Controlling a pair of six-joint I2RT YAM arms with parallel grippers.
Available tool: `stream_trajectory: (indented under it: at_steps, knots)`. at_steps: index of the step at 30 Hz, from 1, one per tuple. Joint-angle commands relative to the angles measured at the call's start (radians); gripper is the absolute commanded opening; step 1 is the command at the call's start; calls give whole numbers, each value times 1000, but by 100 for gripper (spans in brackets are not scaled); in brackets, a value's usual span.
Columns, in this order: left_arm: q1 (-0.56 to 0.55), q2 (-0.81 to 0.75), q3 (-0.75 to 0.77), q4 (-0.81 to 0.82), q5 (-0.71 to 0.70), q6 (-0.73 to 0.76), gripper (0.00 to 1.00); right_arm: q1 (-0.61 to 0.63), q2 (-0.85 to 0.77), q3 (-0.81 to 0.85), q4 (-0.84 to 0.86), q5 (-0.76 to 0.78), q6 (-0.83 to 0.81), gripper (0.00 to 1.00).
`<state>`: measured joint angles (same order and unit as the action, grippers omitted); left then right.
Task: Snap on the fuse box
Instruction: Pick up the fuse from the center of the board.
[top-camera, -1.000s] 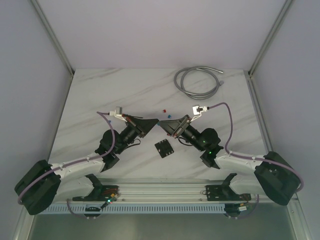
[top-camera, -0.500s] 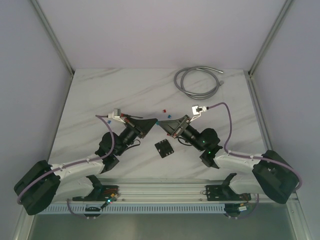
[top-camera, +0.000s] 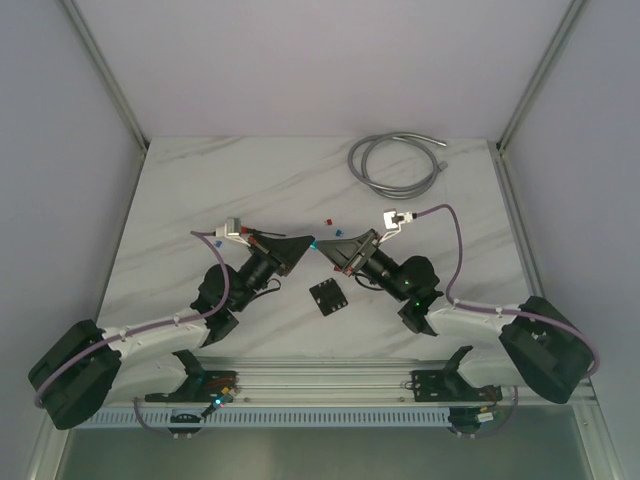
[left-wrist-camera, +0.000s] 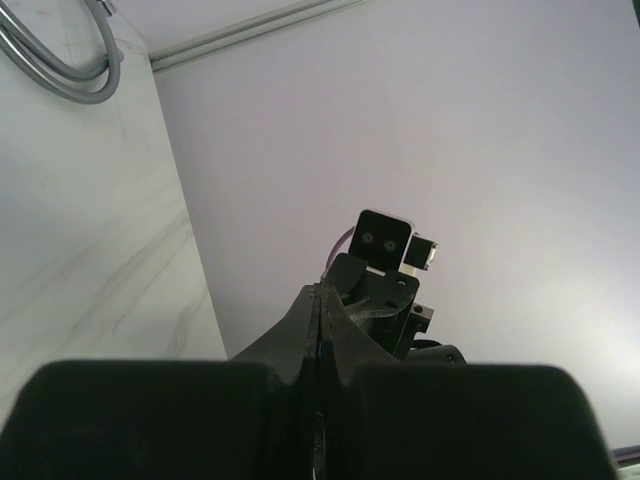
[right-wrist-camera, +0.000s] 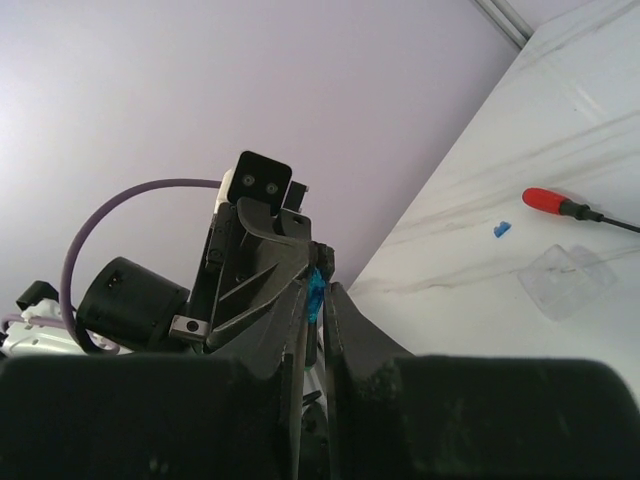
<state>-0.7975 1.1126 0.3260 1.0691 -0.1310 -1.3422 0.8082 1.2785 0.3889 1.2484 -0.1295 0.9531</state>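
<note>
While the fuse box is seen lying flat on the surface nearby, a small blue fuse is pinched in the right claw, tip to tip with the pressed-together left claw, and could be dropped if nudged.

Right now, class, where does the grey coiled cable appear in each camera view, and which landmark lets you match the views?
Top external: the grey coiled cable lies in the upper right, near the far right corner of the white marble table.
Left wrist: the cable is in the top left corner, cut by the frame.
Right wrist: not in view.
Shared landmark: that marble table, seen in all three views.
</note>
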Motion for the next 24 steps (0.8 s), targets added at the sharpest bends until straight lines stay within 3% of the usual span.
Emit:
stream_trajectory:
  at_steps: [1,7,12,17,24]
  knots:
    - [-6,1,-5,-31,-42,-1,10,5,-19,38,-42,-61,-65,0]
    - [-2,-96,-39,-209,-140,128,37,3,-109,106,-423,-39,-195,0]
    - [12,-182,-29,-397,-149,300,51,3,-146,182,-837,1,-309,0]
    - [21,-206,-4,-589,-148,410,59,15,-76,329,-1198,58,-407,0]
    - [70,-190,-37,-715,-124,448,81,71,61,520,-1507,203,-473,0]
